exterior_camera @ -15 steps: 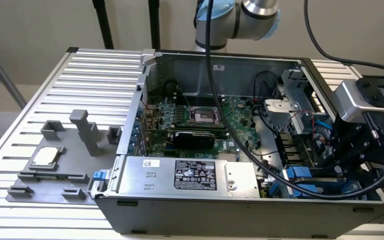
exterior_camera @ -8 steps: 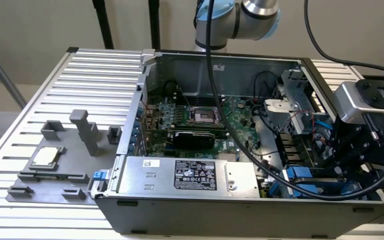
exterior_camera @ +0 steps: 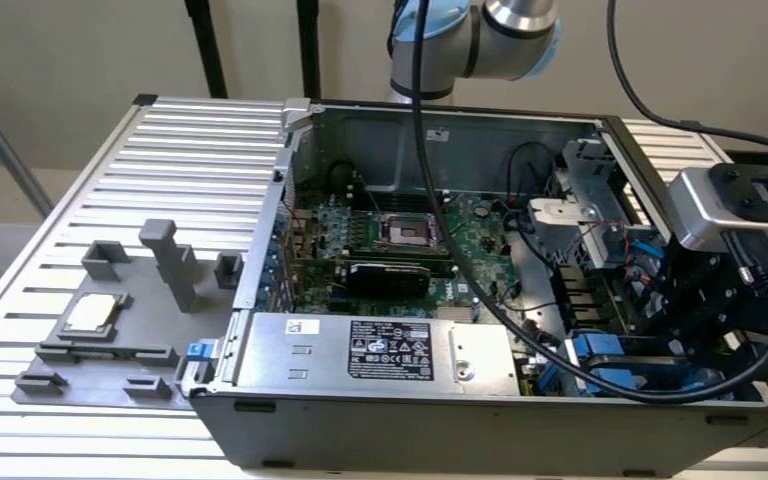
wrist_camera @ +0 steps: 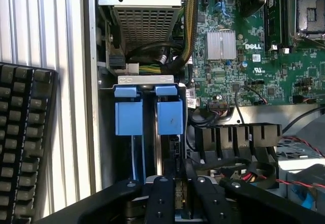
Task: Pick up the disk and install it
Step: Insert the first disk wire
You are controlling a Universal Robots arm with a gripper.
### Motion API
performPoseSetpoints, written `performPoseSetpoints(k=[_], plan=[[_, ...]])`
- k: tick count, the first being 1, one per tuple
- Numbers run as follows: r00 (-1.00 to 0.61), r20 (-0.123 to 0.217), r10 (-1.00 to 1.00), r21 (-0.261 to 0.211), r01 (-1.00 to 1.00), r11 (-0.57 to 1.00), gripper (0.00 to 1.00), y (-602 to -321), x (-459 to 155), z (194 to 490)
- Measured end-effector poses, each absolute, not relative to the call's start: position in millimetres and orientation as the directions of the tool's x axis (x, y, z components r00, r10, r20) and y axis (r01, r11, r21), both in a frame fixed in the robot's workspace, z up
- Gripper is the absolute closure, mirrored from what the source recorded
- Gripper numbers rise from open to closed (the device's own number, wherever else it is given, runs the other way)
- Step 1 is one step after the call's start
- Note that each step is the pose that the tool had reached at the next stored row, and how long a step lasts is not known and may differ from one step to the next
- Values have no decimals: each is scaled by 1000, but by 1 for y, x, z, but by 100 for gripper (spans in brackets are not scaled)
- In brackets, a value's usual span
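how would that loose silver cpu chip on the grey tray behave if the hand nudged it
The cpu chip lies flat and thin, so it would probably slide, not tip or roll. Its metal lid looks rigid, likely stiff and slippery. The grey tray has raised blocks around it that might stop it.

Soft even light; perhaps slight blur.

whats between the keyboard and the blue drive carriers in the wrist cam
In the wrist view, a strip of ribbed metal table and then the grey case wall separate the keyboard from the blue carriers.
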State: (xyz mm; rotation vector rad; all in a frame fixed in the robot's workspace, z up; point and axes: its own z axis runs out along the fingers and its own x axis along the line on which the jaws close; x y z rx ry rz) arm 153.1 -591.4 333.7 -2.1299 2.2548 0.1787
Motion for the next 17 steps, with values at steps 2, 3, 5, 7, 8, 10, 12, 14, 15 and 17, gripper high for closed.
performPoseSetpoints(k=[2,3,5,7,8,10,12,14,15,17], plan=[[-60,-104,-993,61,-997,54,75,-591,153,336],[-60,-104,-993,62,-997,54,75,-591,153,337],[-60,-104,-993,63,-997,54,75,-592,153,339],[-60,-104,-993,63,-997,54,75,-594,151,341],[-60,-104,-993,63,-997,54,75,-595,149,341],[-60,-104,-993,63,-997,54,75,-597,143,341],[-60,-105,-993,63,-997,54,75,-598,134,341],[-60,-109,-992,63,-997,54,75,-599,125,341],[-60,-110,-992,63,-997,53,75,-599,120,341],[-60,-111,-992,63,-997,53,75,-599,114,342]])
